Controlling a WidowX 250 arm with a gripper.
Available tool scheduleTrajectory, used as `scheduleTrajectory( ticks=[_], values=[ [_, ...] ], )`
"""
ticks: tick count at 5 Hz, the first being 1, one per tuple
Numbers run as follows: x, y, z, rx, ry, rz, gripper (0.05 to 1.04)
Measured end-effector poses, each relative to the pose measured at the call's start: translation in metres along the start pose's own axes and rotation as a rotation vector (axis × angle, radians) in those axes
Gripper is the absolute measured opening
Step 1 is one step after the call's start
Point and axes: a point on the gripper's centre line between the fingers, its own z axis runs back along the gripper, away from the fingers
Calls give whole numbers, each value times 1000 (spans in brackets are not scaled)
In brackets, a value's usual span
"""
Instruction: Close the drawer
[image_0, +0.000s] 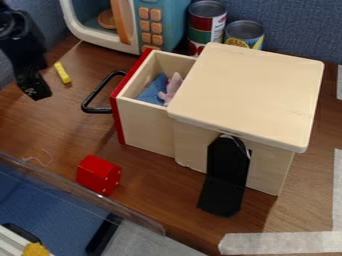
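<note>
While the drawer (145, 126) stands open: one black gripper (37, 92), whether parted or closed indeterminable, best set square to the red front (118, 119), pushing straight inward.

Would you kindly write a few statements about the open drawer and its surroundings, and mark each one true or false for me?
1. The drawer stands partly out of the wooden box. True.
2. Nothing lies inside the drawer. False: a pink toy and something blue are in it.
3. The gripper is holding the black handle. False: it is apart from the handle, at the view's upper left.
4. Two cans stand beside the toy microwave. True.
5. The yellow piece sits on top of the wooden box. False: it lies on the table.
</note>
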Motion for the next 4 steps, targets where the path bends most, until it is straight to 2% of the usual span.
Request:
scheduleTrajectory(
  ticks=[1,2,3,4],
  values=[
    [14,10,-7,-91,28,-270,999],
    [31,18,-10,-145,13,-528,999],
    [51,22,-22,-177,37,-671,999],
    [60,17,-30,-202,57,-697,999]
  ],
)
